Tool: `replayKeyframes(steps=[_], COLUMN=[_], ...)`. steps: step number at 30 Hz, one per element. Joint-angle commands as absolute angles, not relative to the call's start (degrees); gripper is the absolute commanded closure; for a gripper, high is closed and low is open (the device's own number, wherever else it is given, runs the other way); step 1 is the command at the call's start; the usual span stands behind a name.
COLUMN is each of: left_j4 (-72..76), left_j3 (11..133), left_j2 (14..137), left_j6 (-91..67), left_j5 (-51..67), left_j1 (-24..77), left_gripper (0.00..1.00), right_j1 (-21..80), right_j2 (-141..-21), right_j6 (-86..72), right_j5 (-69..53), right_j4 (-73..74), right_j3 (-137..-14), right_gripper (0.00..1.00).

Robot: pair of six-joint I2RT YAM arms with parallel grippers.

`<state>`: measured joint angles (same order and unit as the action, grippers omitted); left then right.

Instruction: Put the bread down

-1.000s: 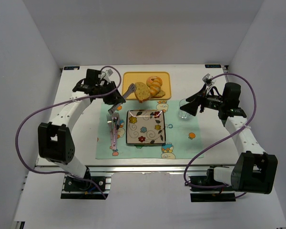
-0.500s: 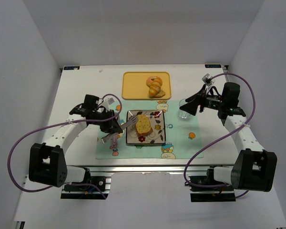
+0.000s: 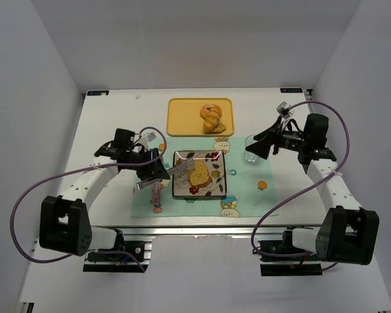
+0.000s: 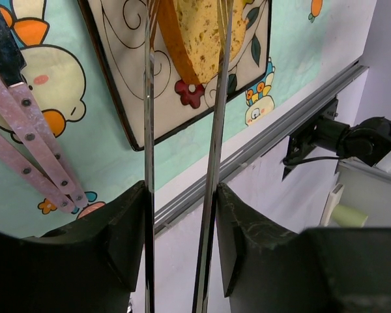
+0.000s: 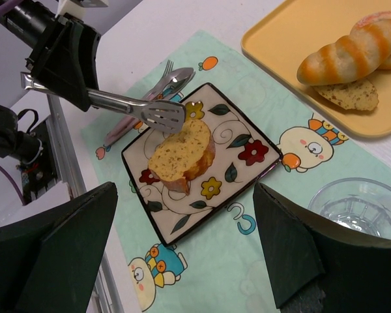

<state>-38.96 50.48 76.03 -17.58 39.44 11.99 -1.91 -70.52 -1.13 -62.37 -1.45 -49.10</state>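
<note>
Where the mat (image 3: 247, 195) lies along the near edge, my left gripper (image 3: 153, 173) holds the tongs (image 3: 178, 168) part open — their tips meet the bread (image 3: 197, 173), which lies on the flowered plate (image 3: 215, 188) at mid-table. Toward the right edge my right gripper (image 3: 258, 147) hangs spread wide beside a glass (image 3: 251, 156) — beyond, a croissant (image 3: 211, 117) sits on the yellow tray (image 3: 182, 124) by the far edge.

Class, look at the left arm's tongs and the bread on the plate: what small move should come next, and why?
Probably lift the tongs away with the left gripper: the bread already lies on the plate, with the tong tips at its edge.
</note>
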Motion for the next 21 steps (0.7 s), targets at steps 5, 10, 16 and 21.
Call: replayKeyframes(steps=[5,10,16,21], left_j4=[-41.3,-42.36,-43.94,-43.33], left_j3=[54.83,57.3,60.9,62.4], left_j2=[72.25,69.53,68.82,68.99], left_j6=[-16.7,-17.05,-15.03,-13.63], left_j5=[33.87,30.59,26.11,11.9], left_j1=[11.69,8.27,2.99,-1.3], left_gripper=[0.48,0.56,0.59,0.61], right_j1=[-2.29,-2.29,-2.29,-2.29], right_j2=[-69.52,-69.96,-69.96,-70.14], right_j6=[-0.7,-0.88,-0.7,-0.44], right_j5=[-63.98,-64.34,-64.42,-64.42], right_j4=[-2.37,-2.72,-2.64,-2.46], right_j3=[-48.87,-48.87,-48.78,-48.87], right_gripper=[0.11,0.11,0.11,0.11])
